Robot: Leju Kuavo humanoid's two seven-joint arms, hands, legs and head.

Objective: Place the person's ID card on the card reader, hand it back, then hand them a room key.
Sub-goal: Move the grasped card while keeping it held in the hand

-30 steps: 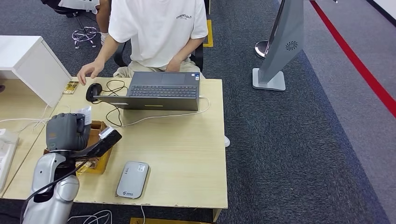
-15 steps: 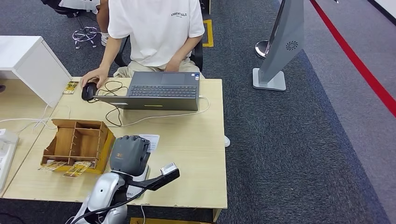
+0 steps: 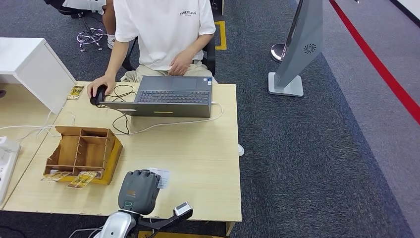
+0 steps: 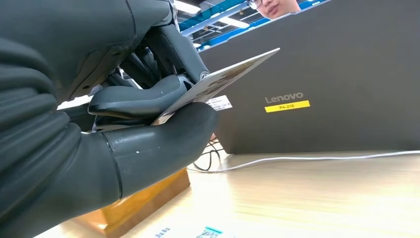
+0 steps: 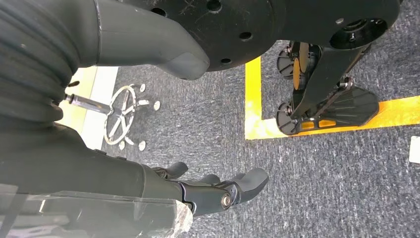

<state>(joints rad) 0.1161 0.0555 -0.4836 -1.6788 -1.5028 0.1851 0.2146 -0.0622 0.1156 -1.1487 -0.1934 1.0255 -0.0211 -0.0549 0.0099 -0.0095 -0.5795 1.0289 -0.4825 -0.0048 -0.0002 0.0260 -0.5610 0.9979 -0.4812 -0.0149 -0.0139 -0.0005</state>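
Note:
My left hand (image 3: 139, 191) hovers low over the near edge of the wooden table (image 3: 208, 163), where the grey card reader lay; the hand hides the reader in the head view. It pinches a white ID card (image 3: 160, 177) between thumb and fingers. In the left wrist view the card (image 4: 218, 82) juts out tilted, pointing toward the laptop lid (image 4: 322, 74). A pale labelled surface (image 4: 198, 232) shows just beneath the hand. My right hand (image 5: 218, 191) hangs beside my body over the carpet, fingers apart and holding nothing.
A person in a white shirt (image 3: 163, 29) sits behind the open laptop (image 3: 171, 96), one hand on a mouse (image 3: 99, 91). A wooden organiser (image 3: 84, 151) with key cards (image 3: 81, 178) in its front slots stands left of my hand. Cables (image 3: 124, 124) trail across the table.
My left hand has carried the card from the wooden organiser rightward and toward the near table edge, covering the reader. The person's hand has settled on the mouse.

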